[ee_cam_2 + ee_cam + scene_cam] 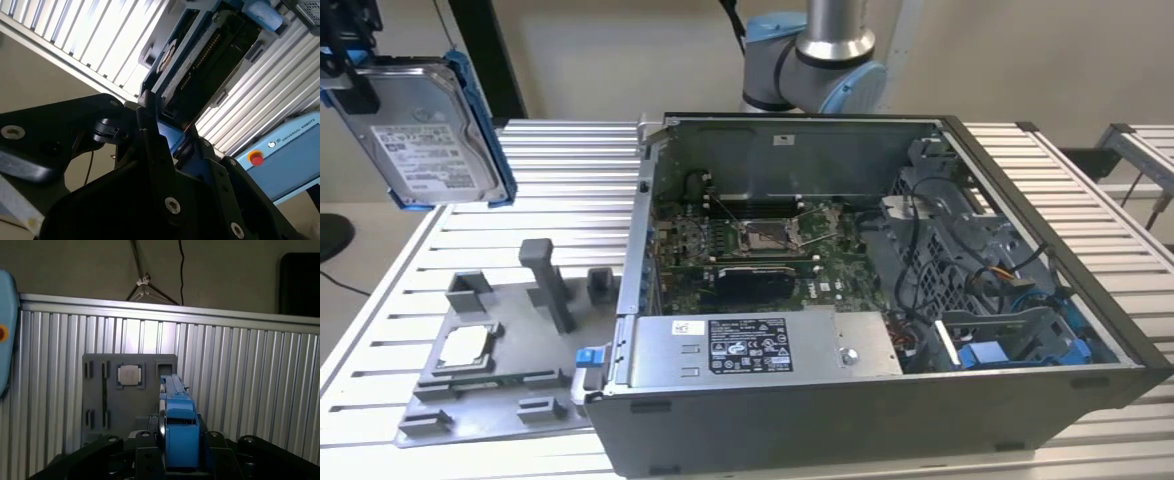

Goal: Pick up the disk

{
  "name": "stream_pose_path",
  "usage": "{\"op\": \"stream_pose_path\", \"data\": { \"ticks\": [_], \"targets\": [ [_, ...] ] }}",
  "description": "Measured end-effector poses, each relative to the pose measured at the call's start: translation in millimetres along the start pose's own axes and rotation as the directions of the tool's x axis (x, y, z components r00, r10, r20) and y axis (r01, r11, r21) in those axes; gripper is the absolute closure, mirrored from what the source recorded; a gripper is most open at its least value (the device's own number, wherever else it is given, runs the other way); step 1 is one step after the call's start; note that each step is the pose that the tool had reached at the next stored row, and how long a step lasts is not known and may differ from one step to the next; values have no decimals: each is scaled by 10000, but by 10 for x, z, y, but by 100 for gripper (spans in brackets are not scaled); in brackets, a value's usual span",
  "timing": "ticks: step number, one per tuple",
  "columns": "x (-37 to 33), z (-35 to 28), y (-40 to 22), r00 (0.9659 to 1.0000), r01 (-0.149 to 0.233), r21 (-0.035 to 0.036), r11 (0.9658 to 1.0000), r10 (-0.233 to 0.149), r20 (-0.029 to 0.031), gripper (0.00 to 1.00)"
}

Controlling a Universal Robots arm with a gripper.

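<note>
Above the grey tray [520,352], disk [434,130] aloft, end effector [178,456] clamping it

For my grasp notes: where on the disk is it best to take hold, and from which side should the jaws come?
Probably at one short end, approaching along its length, jaws closing on the two flat faces. The disk is thin, so those faces give broad parallel surfaces. The gripper holds it this way now, hanging clear of the table.

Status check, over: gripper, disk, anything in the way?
Gripper shut on disk. Disk aloft over slatted table, clear of grey fixture plate. Open computer case stands apart.
</note>
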State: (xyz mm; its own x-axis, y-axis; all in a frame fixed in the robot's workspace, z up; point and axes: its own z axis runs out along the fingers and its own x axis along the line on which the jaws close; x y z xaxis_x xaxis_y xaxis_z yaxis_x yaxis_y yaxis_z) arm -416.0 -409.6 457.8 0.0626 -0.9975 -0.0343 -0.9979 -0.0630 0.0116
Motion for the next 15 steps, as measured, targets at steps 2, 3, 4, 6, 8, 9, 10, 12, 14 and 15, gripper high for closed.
{"op": "stream_pose_path", "data": {
  "ticks": [2,3,4,6,8,9,10,12,14,15],
  "targets": [
    [-2,-56,1,10000,0,0,10000,0,0,100],
    [-3,-82,1,10000,0,1,10000,0,0,100],
    [-4,-108,1,10000,0,1,10000,0,1,100],
    [-6,-161,2,10000,0,0,10000,0,1,100],
    [-7,-211,2,10000,0,0,10000,0,1,100],
    [-8,-235,3,10000,0,0,10000,0,0,100],
    [-9,-260,3,10000,0,0,10000,0,0,100],
    [-11,-302,3,10000,0,-1,10000,0,0,100],
    [-12,-345,4,10000,0,-1,10000,0,0,100],
    [-13,-369,4,10000,0,-1,10000,0,0,100]
  ]
}}
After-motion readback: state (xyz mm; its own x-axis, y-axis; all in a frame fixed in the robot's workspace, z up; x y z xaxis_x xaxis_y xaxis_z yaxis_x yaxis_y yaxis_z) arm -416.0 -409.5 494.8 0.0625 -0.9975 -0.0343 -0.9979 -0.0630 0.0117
